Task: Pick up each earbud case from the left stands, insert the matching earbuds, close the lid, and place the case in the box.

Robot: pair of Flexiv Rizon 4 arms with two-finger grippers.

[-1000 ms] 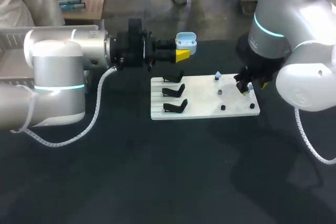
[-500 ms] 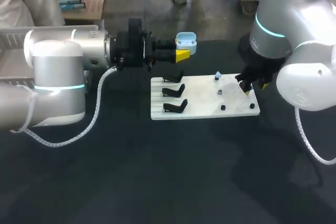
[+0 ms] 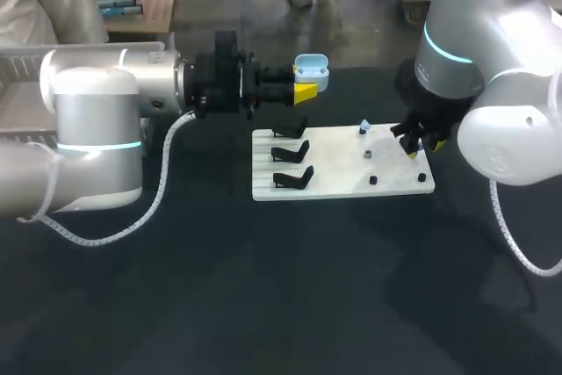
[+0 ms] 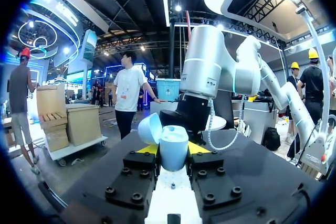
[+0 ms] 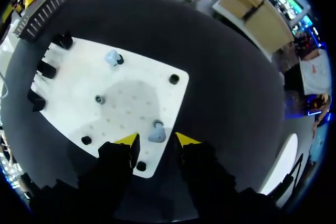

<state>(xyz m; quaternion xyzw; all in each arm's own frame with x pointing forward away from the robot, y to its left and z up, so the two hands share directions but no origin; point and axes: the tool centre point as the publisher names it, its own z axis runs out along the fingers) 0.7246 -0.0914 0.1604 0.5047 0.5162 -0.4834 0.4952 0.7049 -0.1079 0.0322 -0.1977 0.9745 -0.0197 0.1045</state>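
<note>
Two arms up, one case gripped, one earbud between spread fingers

Left gripper [image 3: 307, 85] is clamped on the light-blue earbud case [image 3: 311, 70], a yellow tip on each side. It holds the case in the air over the table [image 3: 263, 305], just beyond the far edge of the white board [image 3: 338, 183]. The left wrist view shows the case [image 4: 173, 148] pinched from both sides, with its lid tipped open.

Three black stands [image 3: 291, 151] sit in a row on the left part of the board. On the right part are small pegs, and a second pale earbud [image 3: 363, 126] sits on the far one.

Right gripper [image 3: 420, 145] hangs over the board's right end, fingers pointing down. In the right wrist view its fingers [image 5: 156, 140] are partly open. A pale-blue earbud [image 5: 156, 131] stands on the board [image 5: 68, 87] between them, with a gap showing on each side, so nothing is gripped. The other earbud [image 5: 112, 57] is well apart from it, toward the far edge. A black peg [image 5: 174, 79] stands near the right far corner.
</note>
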